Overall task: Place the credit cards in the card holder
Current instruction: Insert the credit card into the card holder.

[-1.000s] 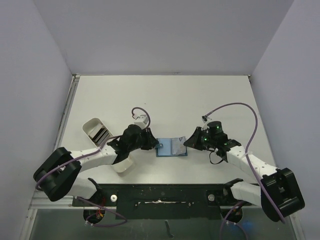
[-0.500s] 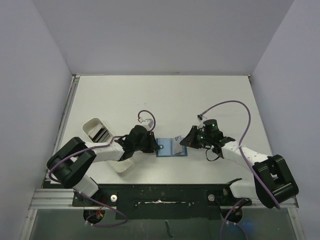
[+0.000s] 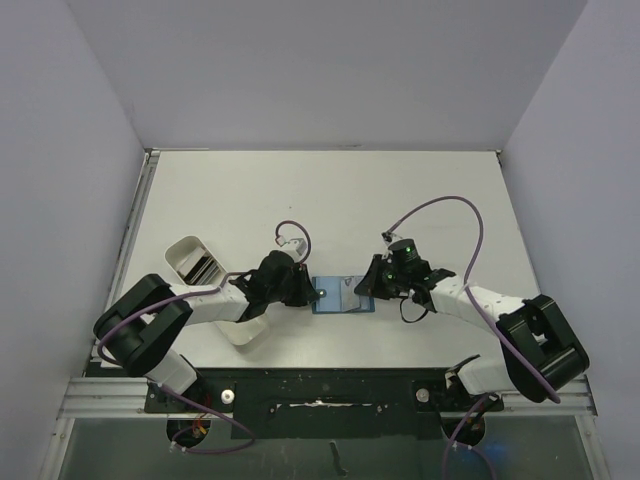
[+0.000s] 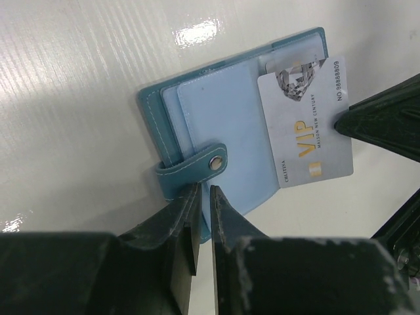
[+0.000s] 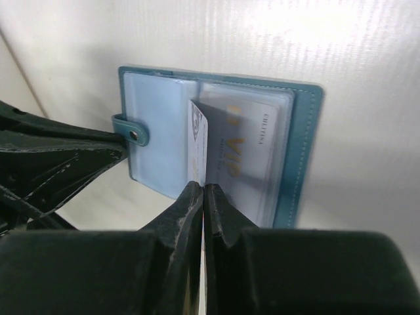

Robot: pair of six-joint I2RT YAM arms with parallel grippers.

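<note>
at the left gripper (image 4: 205,197): down to a thin slit, nipping the near edge of the card holder (image 4: 216,111) just beside its strap tab (image 4: 187,172) and pale snap stud (image 4: 214,163). at the right gripper (image 5: 203,193): pressed tight together on the outer long edge of a credit card (image 4: 305,131), pale grey with gold vip lettering. held slanted over the right-hand page, one corner at the mouth of a clear sleeve (image 4: 272,60); cannot tell whether that corner is inside. seen edge-on from the right wrist, standing by the fold between the two pages. flat inside the right-hand sleeve, a second credit card (image 5: 246,154). lying open, face up on the white table (image 3: 330,190), between the two wrists. further left, partly under the left arm, a white tray (image 3: 180,250).
</note>
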